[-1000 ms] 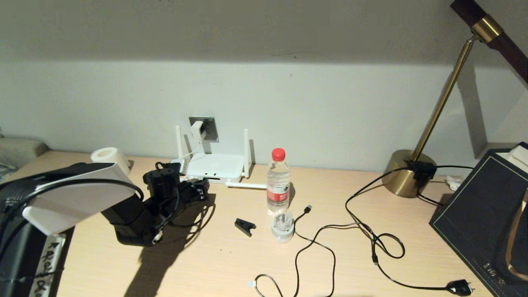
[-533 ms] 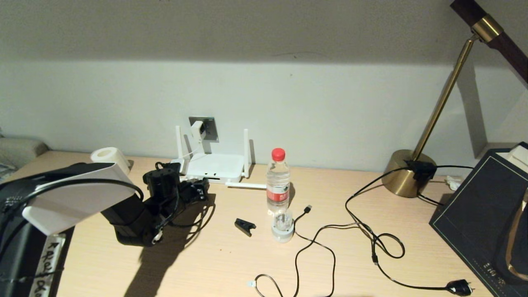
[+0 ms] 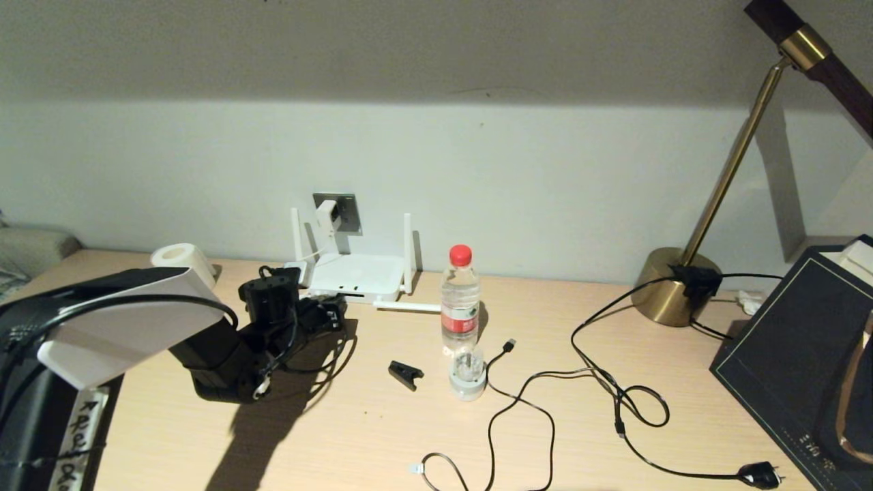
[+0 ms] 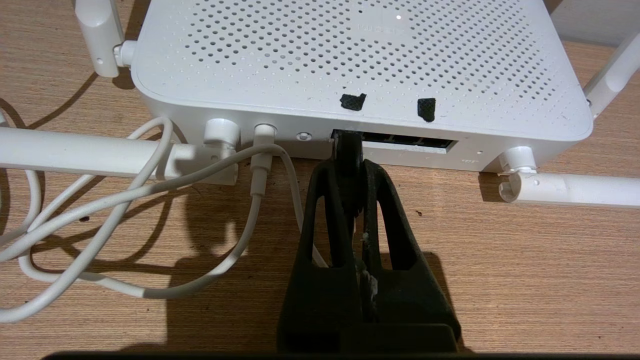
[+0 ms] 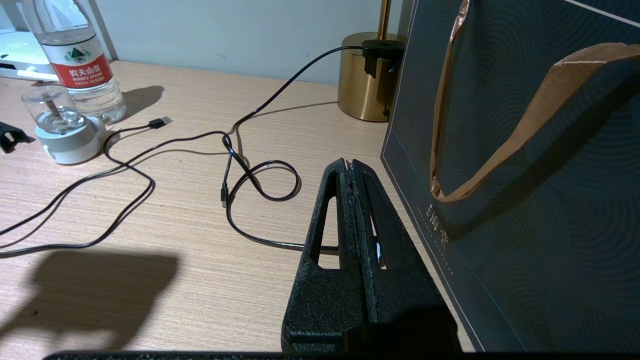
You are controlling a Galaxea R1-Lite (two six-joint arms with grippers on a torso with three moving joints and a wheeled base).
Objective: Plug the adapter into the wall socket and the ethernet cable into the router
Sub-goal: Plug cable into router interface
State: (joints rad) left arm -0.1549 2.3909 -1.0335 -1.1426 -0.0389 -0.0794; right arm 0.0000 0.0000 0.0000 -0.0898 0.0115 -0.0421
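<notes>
The worktop (image 3: 382, 436) carries everything here. At its back edge, against the wall, the router (image 3: 354, 276) lies flat with 2 antennas upright and 2 flat. Just above it the adapter (image 3: 327, 215) already sits in the wall socket (image 3: 346, 211), its thin white cord dropping to the router's rear, so that half of the task looks done.

The left claw (image 4: 351, 150) is low over the worktop, right at the router's port side, closed on the ethernet cable (image 4: 348, 146), whose small plug is at the mouth of the leftmost port in the row, as the left wrist view shows it. How deep the plug has gone cannot be told.

The right claw (image 5: 350, 167) is parked with its fingers pressed together and holding nothing, beside a dark paper bag (image 5: 525, 200) at the right of the worktop.

To do this step well, I judge the plug should stay square to the port and be pushed straight in, level with the worktop, with no twist. The router is light and may slide toward the wall, so a slow, steady push is safer. The claw should let go only once the plug is fully seated, then back straight out without dragging the white cord (image 4: 150, 292) lying beside it.
</notes>
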